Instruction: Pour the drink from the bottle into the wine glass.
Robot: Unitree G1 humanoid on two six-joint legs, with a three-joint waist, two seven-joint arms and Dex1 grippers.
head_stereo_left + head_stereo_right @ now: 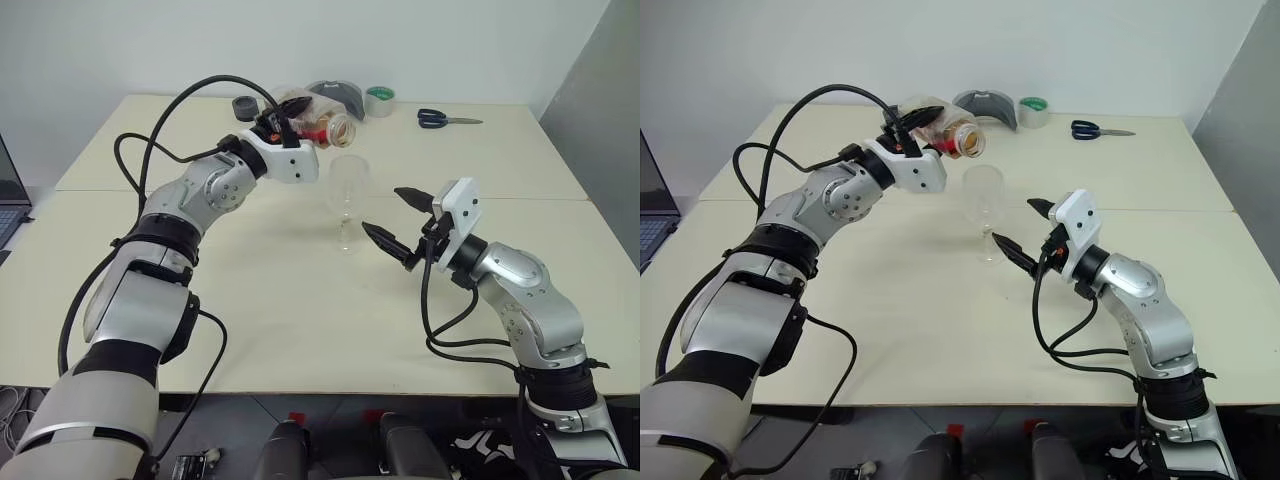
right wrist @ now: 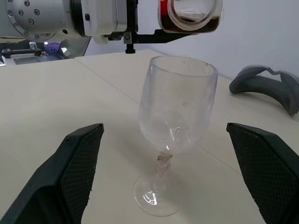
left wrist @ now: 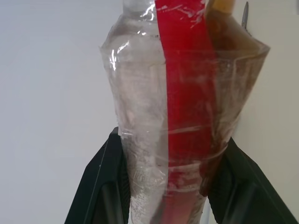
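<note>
So there's one bottle (image 1: pixel 945 132) and one wine glass (image 1: pixel 985 205) on the go here, plus two grippers. The left gripper (image 1: pixel 283 126) is clamped tight on the bottle and has it up in the air, tipped over on its side so the open mouth points at the glass. The mouth sits just above and behind the glass rim, not touching it. In the left wrist view you can see the two black fingers (image 3: pixel 105 179) pinching the clear body on either side, with the red strip running up the middle. The drink (image 2: pixel 189 26) is a reddish-brown pool lying along the low side of the neck, right at the lip. No cap on it that I can see.

The glass stands upright on the pale table (image 1: pixel 300 330), roughly in the middle, and looks empty apart from some smudges near the stem.

The right gripper (image 1: pixel 393 219) is spread wide, holding nothing. It hovers just beside the glass, open fingers pointing at it without touching.

Other stuff at the far edge: one pair of blue-handled scissors (image 1: pixel 446 119), one roll of tape (image 1: pixel 379 100), one grey curved thing (image 1: pixel 336 94) and one small dark round object (image 1: pixel 245 107). All well clear of the glass, nothing between bottle and rim.
</note>
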